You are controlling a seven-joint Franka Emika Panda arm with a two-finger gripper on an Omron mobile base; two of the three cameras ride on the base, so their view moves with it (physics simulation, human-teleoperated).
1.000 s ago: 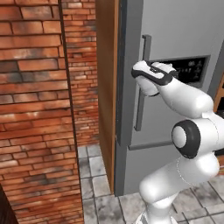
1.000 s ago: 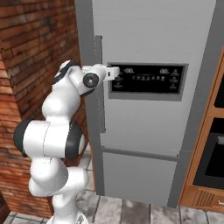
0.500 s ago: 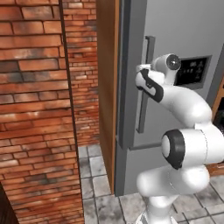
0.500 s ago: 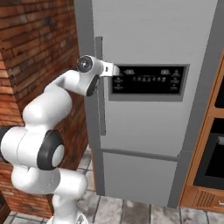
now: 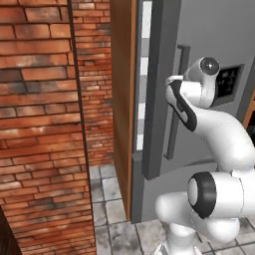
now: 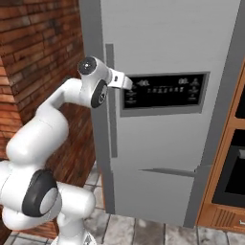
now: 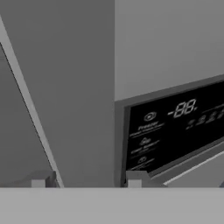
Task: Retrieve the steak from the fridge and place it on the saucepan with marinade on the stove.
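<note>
**Claw at the fridge handle, door ajar**

Left base view: the fridge door stands slightly ajar, a strip of white interior showing at 12 o'clock beside the brick wall. The claw sits against the vertical bar handle.

Right base view: the claw lies between the handle and the dark display panel, at 12 o'clock.

Hand view: two fingertips stand apart either side of a grey bar; whether they touch it, I cannot tell.
</note>
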